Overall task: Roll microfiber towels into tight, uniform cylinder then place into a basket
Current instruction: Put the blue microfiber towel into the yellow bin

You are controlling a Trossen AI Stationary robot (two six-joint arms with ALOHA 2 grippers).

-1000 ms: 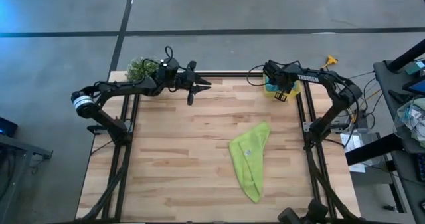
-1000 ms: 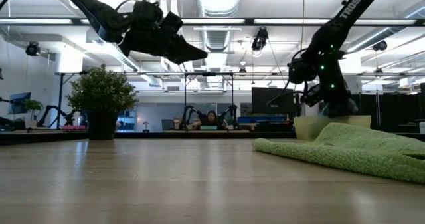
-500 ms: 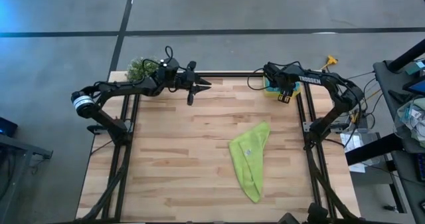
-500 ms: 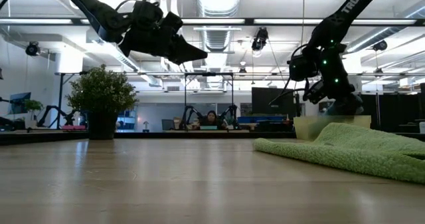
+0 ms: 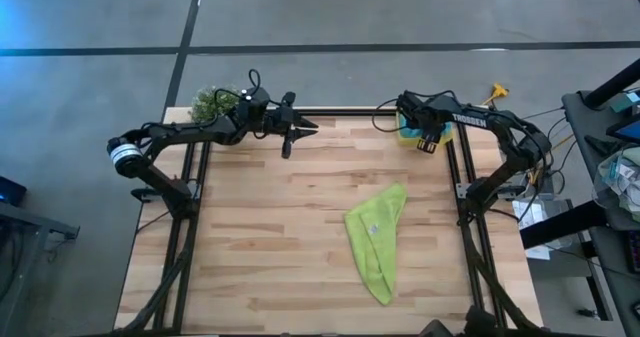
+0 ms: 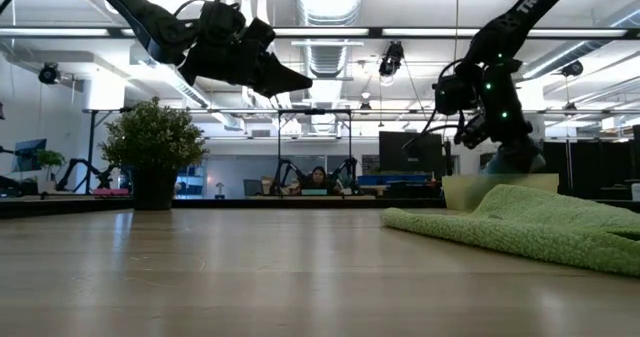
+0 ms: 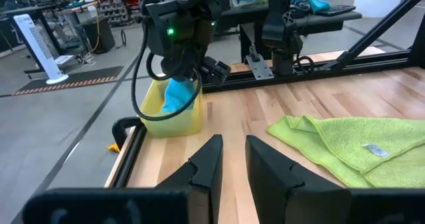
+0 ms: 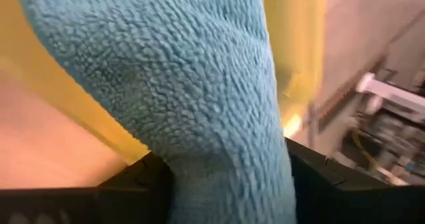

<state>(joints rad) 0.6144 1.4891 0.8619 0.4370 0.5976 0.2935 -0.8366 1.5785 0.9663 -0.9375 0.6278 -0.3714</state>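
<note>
The turquoise towel (image 7: 178, 96) sits bunched in the yellow basket (image 7: 156, 121) at the table's far right corner, its upper end sticking up above the rim. My right gripper (image 5: 430, 139) hangs just over it, slanting down, with its fingers wide apart on either side of that end (image 8: 199, 84). The lime-green towel (image 5: 375, 239) lies flat on the table right of centre, folded to a long pointed shape, its white tag (image 7: 374, 151) facing up. My left gripper (image 5: 288, 147) hovers shut and empty near the far edge, left of centre. My right gripper comes at the turquoise towel's upper end (image 8: 219, 137) from above, slanting down. The cloth fills the gap between the two spread fingers; whether they touch it I cannot tell. The towel's lower part rests in the basket.
A small potted plant (image 5: 208, 102) stands at the far left corner, behind my left arm. Bare wood lies across the table's left half and along the near edge. Black frame rails (image 5: 462, 177) run along the table's sides.
My right gripper has risen a little above the basket. The green towel and my left arm have kept still.
</note>
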